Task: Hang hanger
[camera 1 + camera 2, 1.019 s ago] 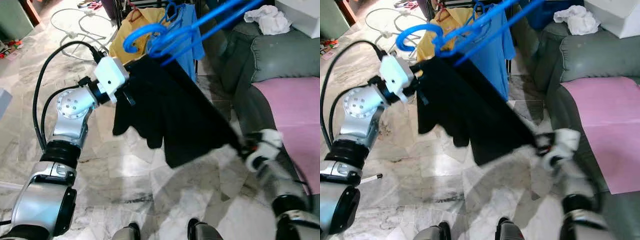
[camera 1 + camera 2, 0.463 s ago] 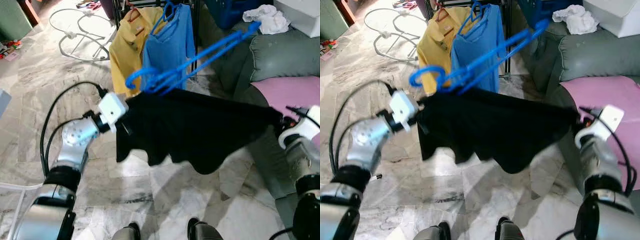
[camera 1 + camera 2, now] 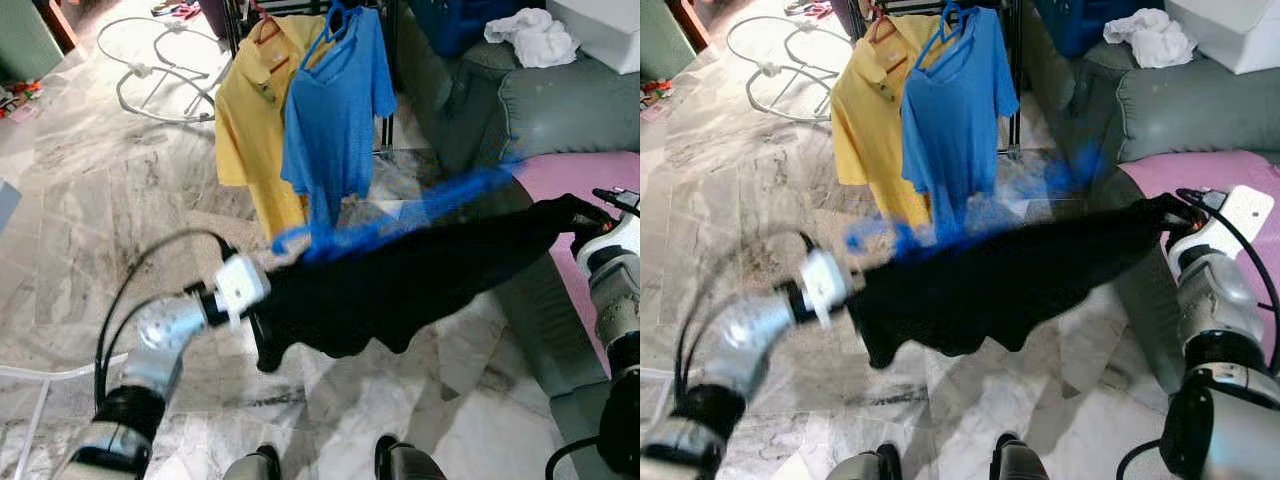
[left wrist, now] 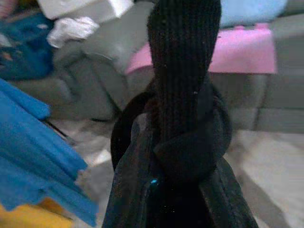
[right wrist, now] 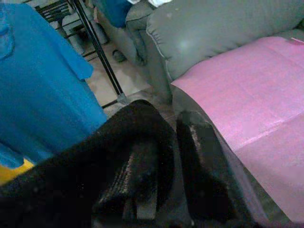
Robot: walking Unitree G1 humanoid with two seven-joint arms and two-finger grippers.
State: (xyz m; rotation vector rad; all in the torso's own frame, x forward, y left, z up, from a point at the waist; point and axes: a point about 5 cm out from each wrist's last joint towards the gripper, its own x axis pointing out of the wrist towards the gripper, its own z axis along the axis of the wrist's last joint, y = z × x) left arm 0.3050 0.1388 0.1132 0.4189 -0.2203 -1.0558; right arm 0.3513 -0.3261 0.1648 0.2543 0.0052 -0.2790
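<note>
Black garment [image 3: 400, 285] stretched between left gripper [image 3: 262, 290] and right gripper [image 3: 585, 215], both gripping it.

Two shirts were seen hanging on the rack, one yellow shirt [image 3: 248, 120] and one blue shirt [image 3: 335, 110], and one black garment [image 3: 420, 280] was stretched on one blue hanger [image 3: 400, 222]. Two grippers were counted, the left gripper [image 3: 262, 300] and the right gripper [image 3: 590, 218]. One white cloth [image 3: 530, 35] and one pink sheet [image 3: 585, 180] were counted on one grey sofa [image 3: 560, 105].

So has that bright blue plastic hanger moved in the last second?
Yes. The blue hanger has dropped: it was level with the hanging blue shirt's collar, and now it lies below the shirt's hem.
</note>
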